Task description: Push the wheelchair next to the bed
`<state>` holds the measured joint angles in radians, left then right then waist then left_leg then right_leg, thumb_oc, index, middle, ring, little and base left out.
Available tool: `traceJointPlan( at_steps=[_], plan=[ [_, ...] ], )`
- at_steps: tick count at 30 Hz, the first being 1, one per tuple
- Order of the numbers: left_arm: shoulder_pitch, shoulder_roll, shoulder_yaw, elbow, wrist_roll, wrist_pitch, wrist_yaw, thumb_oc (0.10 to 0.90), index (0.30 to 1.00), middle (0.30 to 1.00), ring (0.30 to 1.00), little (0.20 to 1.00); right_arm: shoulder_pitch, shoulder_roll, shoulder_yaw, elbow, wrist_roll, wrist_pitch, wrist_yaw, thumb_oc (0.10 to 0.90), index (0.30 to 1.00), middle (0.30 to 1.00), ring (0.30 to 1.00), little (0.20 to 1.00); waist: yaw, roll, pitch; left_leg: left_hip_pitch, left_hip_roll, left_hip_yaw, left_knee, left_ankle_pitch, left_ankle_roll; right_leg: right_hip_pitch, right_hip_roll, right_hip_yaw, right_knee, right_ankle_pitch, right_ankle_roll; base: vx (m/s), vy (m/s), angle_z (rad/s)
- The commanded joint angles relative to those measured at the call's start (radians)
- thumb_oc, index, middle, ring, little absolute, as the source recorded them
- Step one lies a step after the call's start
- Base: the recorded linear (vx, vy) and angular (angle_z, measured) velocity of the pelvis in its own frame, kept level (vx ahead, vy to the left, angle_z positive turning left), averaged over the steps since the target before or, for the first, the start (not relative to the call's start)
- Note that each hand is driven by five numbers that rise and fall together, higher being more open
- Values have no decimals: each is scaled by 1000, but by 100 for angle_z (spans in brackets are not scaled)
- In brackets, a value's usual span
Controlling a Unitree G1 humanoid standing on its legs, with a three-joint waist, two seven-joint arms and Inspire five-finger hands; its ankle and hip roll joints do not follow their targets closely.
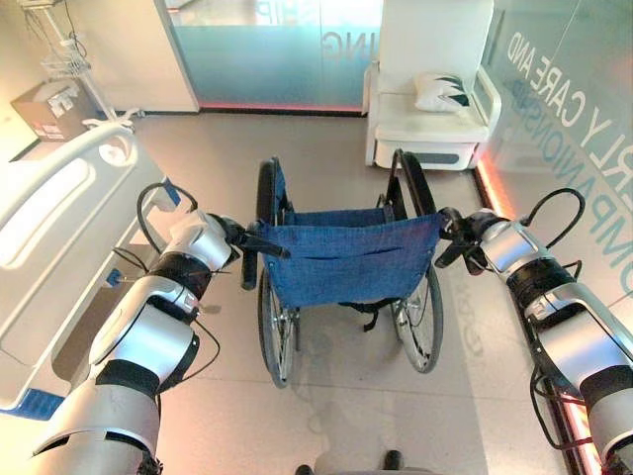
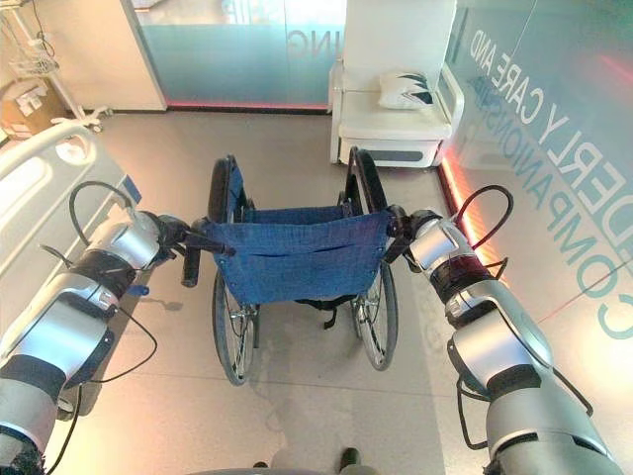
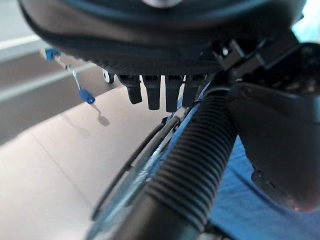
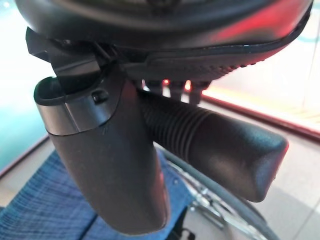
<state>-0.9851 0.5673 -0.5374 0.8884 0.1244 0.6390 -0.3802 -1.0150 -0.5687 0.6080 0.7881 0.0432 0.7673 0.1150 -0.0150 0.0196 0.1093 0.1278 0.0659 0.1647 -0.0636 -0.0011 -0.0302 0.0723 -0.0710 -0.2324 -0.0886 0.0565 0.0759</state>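
Starting far left: bed (image 1: 59, 213) running along the wall side, white rail up, sitting just beside the left arm. Behind it, a cardboard box (image 1: 45, 107), contents not visible, and a wire basket (image 1: 67, 61) on a stand, can't tell what's in it. Left hand (image 1: 237, 236) open around the left push grip (image 3: 187, 165), fingers (image 3: 152, 92) on one side of the ribbed rubber and thumb on the other side. Wheelchair (image 1: 346, 259) standing mid-floor, blue back facing the camera, seat hidden behind that fabric, near the bed but with a gap of bare floor between. Right hand (image 1: 457, 236) open around the right grip (image 4: 215, 145) the same way, thumb alongside it, fingertips peeking over the top. Further back, a white armchair (image 1: 430, 124) holding a pillow (image 1: 440, 91), parked against the frosted glass wall (image 1: 564, 109) and well apart from the wheelchair. Nothing sitting in the gap between chair and bed.
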Motion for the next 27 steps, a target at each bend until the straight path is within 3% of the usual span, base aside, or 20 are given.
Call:
traceJointPlan(
  at_steps=[1, 3, 5, 12, 27],
  plan=[
    [68, 91, -43, 37, 46, 91, 78, 800, 900, 900, 900, 900, -62, -111, 14, -68, -77, 33, -11, 800, 900, 900, 900, 900, 38, -34, 65, -54, -38, -14, 36, -20, 10, 6, 0, -6, 72, -81, 1, -48, -13, 2],
    [86, 102, -38, 11, 77, 92, 32, 800, 900, 900, 900, 900, -49, -120, 2, -86, -80, 39, -11, 800, 900, 900, 900, 900, 41, -32, 69, -58, -38, -17, 37, -20, 11, 2, -1, -7, 76, -82, 1, -39, -11, 3],
    [111, 102, -48, -6, 202, 86, -86, 800, 900, 900, 900, 900, -33, -133, -11, -105, -87, 39, 1, 800, 900, 900, 900, 900, 44, -30, 76, -60, -40, -21, 38, -19, 14, -1, -1, -11, 81, -81, -1, -29, -14, 5],
    [111, 41, -111, 46, 373, 71, -243, 800, 900, 900, 900, 900, -55, -107, 17, -59, -100, 10, 35, 800, 900, 900, 900, 900, 37, -31, 75, -54, -40, -20, 40, -22, 15, 4, 4, -10, 80, -83, -6, -2, -1, 1],
    [92, -76, -205, 154, 607, -7, -391, 800, 900, 900, 900, 900, -108, -38, 52, 17, -91, -24, 93, 800, 900, 900, 900, 900, 18, -40, 72, -51, -35, -7, 56, -29, 13, 6, 5, 9, 83, -88, -8, 0, 0, 0]
  ],
)
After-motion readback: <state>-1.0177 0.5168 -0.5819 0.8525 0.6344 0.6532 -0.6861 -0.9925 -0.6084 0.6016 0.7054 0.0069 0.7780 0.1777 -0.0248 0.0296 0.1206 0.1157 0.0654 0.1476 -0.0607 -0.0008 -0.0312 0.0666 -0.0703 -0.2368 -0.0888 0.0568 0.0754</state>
